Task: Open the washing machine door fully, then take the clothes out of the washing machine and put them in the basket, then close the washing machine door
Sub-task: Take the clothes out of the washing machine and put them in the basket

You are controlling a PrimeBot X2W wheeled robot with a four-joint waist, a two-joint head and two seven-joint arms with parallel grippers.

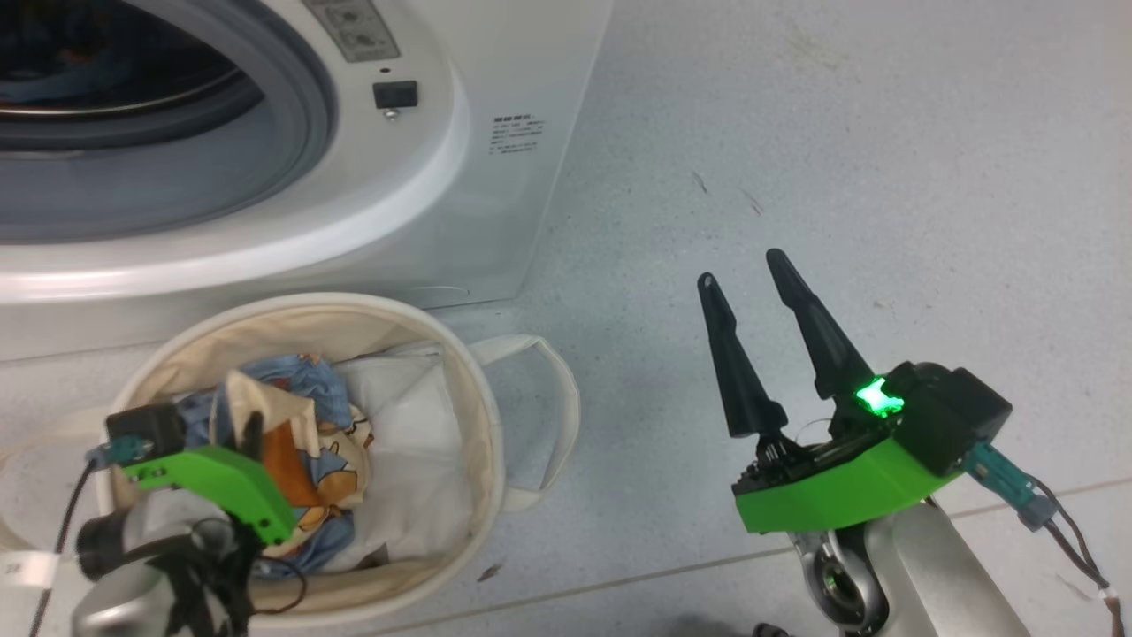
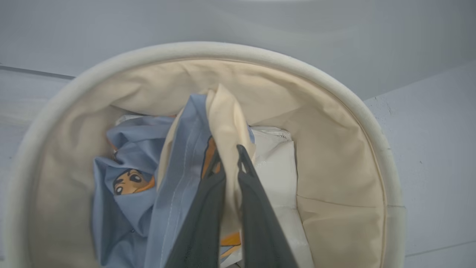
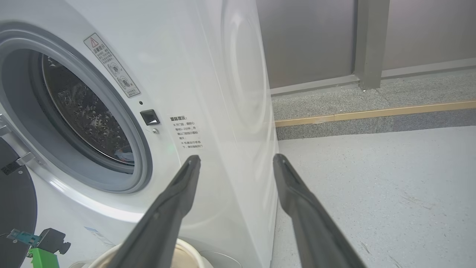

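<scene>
**Spotter:** Pale grey floor [image 1: 796, 133] all round, and the basket [image 1: 336, 301] sits on it right in front of the washing machine [image 1: 495, 221]. Your left claw [image 2: 229, 156] hangs over the basket's middle, pinched narrow on a cream fold of the clothes [image 2: 126, 156].

**Operator:** So the garment's in?

**Spotter:** Most of it, I'd say. The blue bear-print bulk lies inside the basket, beside the white folded sheet [image 1: 407, 416]. Only the fold you hold stands up toward the rim.

**Operator:** How should I let go?

**Spotter:** Dip a little deeper into the basket, then spread the fingers fully so the cloth drops off both. After that, lift straight up. If you pull sideways, the soft fabric may cling and trail over the rim.

**Operator:** And the arms?

**Spotter:** Your left wrist is over the basket's near side, fingers pointing down and away into it. Your right claw [image 1: 741, 269] is well to the basket's right above bare floor, spread wide and holding nothing.

**Operator:** The door next?

**Spotter:** Likely, but check the drum [image 3: 85, 111] before you close up. There's a bluish patch [image 3: 124, 154] low inside, beyond the basket, too small to tell. The washing machine door [image 3: 15, 208] looks swung open, up and left of the basket.
</scene>
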